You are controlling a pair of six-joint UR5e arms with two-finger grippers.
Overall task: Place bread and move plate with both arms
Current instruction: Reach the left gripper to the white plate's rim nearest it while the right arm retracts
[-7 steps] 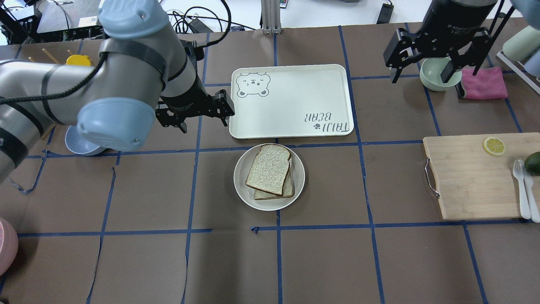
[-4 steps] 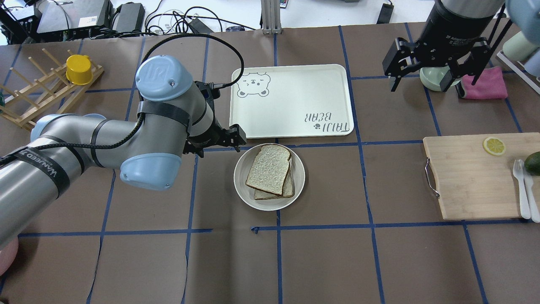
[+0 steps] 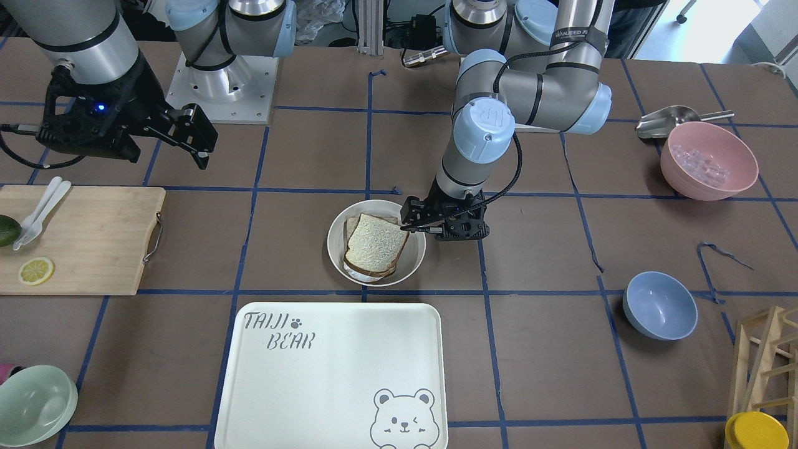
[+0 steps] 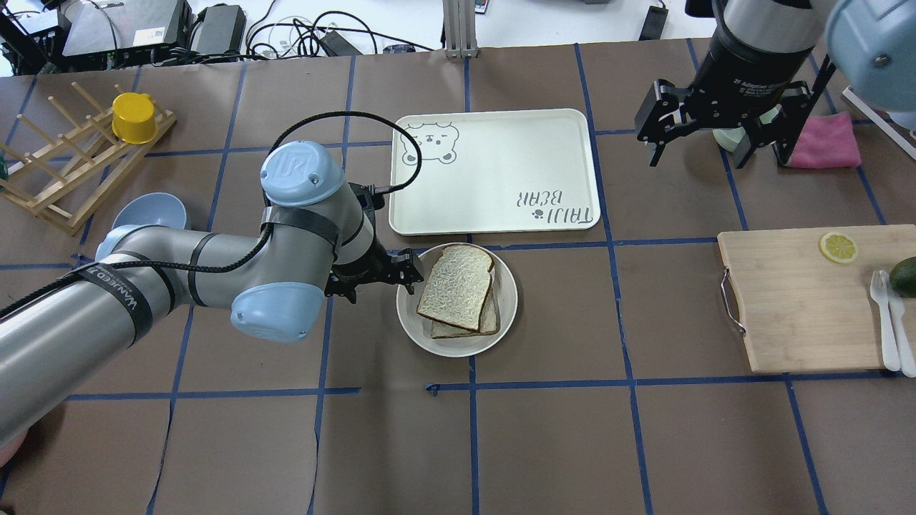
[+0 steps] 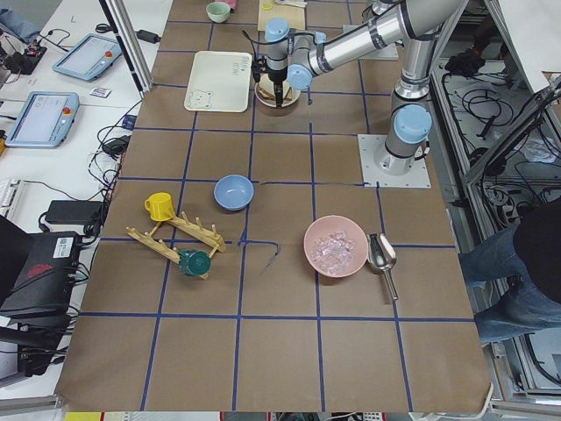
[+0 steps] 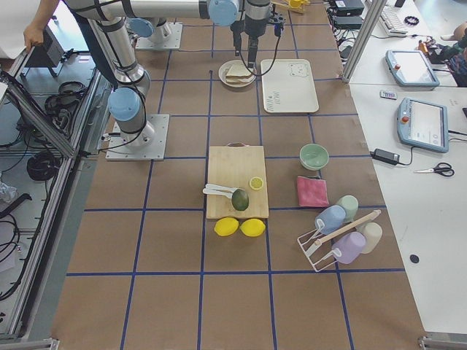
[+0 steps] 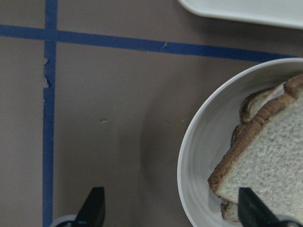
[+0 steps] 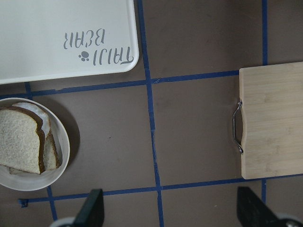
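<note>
The bread (image 4: pixel 456 286) lies on top of a second slice on the round cream plate (image 4: pixel 458 347), in front of the tray. It also shows in the front view (image 3: pixel 374 242) and in the left wrist view (image 7: pixel 270 165). My left gripper (image 4: pixel 377 281) is open and low at the plate's left rim (image 7: pixel 189 156). One finger is over the plate by the bread, the other is outside the rim. My right gripper (image 4: pixel 698 146) is open and empty, high at the far right. Its camera sees the plate (image 8: pixel 64 142) at the lower left.
The bear tray (image 4: pixel 494 172) lies just beyond the plate. A cutting board (image 4: pixel 794 300) with a lemon slice is at the right. A blue bowl (image 4: pixel 154 211) and a dish rack (image 4: pixel 71 164) are at the left. A pink cloth (image 4: pixel 830 139) lies at the far right.
My left arm has swung from beside the tray's left edge down to the plate's left rim. My right gripper has drifted slightly left. The bread and plate have not moved.
</note>
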